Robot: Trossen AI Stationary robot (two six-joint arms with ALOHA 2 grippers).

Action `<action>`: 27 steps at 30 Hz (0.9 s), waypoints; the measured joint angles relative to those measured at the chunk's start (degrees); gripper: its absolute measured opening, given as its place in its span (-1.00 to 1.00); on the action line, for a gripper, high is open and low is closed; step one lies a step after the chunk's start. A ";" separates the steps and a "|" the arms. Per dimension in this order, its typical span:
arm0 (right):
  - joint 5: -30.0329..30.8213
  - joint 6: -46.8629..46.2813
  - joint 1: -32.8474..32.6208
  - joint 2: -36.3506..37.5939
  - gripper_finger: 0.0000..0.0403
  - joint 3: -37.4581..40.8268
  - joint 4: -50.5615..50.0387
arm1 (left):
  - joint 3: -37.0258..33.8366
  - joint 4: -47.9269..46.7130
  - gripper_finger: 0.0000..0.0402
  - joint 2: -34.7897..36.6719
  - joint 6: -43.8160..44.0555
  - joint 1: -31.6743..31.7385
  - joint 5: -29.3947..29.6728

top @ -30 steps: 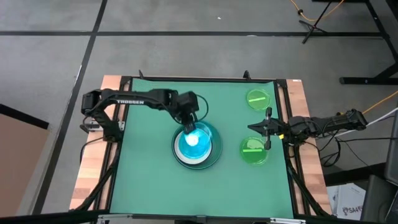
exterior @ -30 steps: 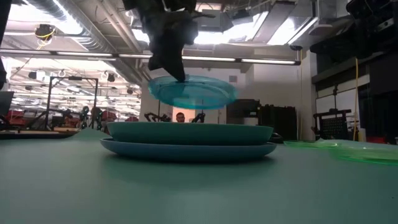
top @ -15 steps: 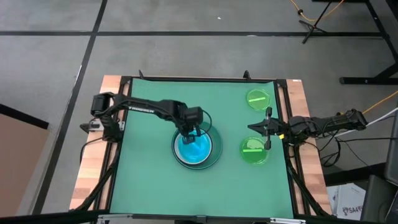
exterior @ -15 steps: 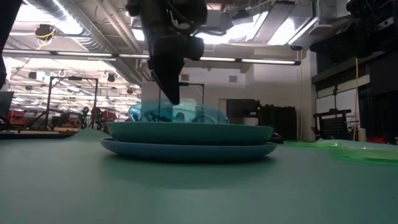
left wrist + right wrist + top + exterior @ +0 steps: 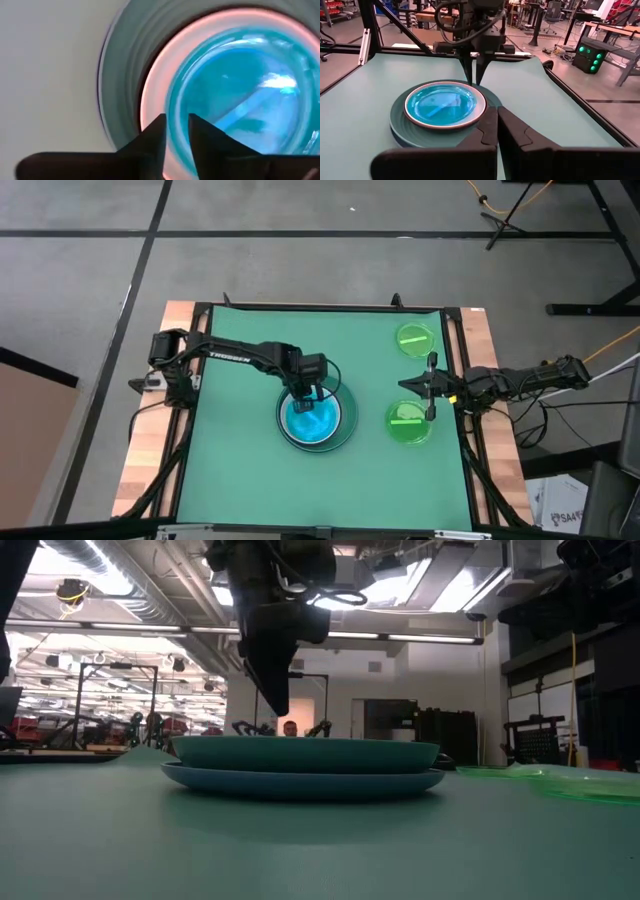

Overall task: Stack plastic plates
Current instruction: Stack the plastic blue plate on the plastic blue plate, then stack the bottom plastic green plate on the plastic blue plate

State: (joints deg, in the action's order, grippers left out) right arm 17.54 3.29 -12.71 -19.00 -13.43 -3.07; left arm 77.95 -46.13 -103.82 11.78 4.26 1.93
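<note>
Cyan plate [image 5: 309, 420] nested in stack, left gripper [image 5: 310, 393] pointing down at rim

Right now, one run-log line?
left gripper: at cyan plate's rim on stack | right gripper: idle, right edge | green plates: unstacked

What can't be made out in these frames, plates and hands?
- Cyan plate: hidden in the low view, sunk behind the stack's rim.
- Plates under it: the low view shows the two larger ones, but hides the pale-rimmed one nested inside.
- Left hand: at the cyan plate's rim; the left wrist view is too close and blurred to show contact.
- Green plates: only thin edge-on slivers in the low view.
- Right hand: waits between them.
</note>
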 joint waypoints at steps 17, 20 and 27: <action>-0.61 -4.20 -0.02 -5.27 -1.00 0.00 2.19 | -10.51 26.36 -0.53 12.44 -7.64 -12.94 13.89; -0.58 -4.32 -0.02 -9.67 -1.00 -0.30 3.33 | -17.28 43.94 -0.53 12.27 -9.29 -16.74 13.76; -1.45 -5.19 -0.02 -23.03 -1.00 -9.16 -5.37 | -30.06 71.77 -0.53 12.18 -14.46 -22.57 14.02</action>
State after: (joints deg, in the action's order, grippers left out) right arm 16.09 -1.90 -12.73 -42.04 -22.59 -8.44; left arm 47.90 25.64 -91.64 -2.69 -18.31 15.95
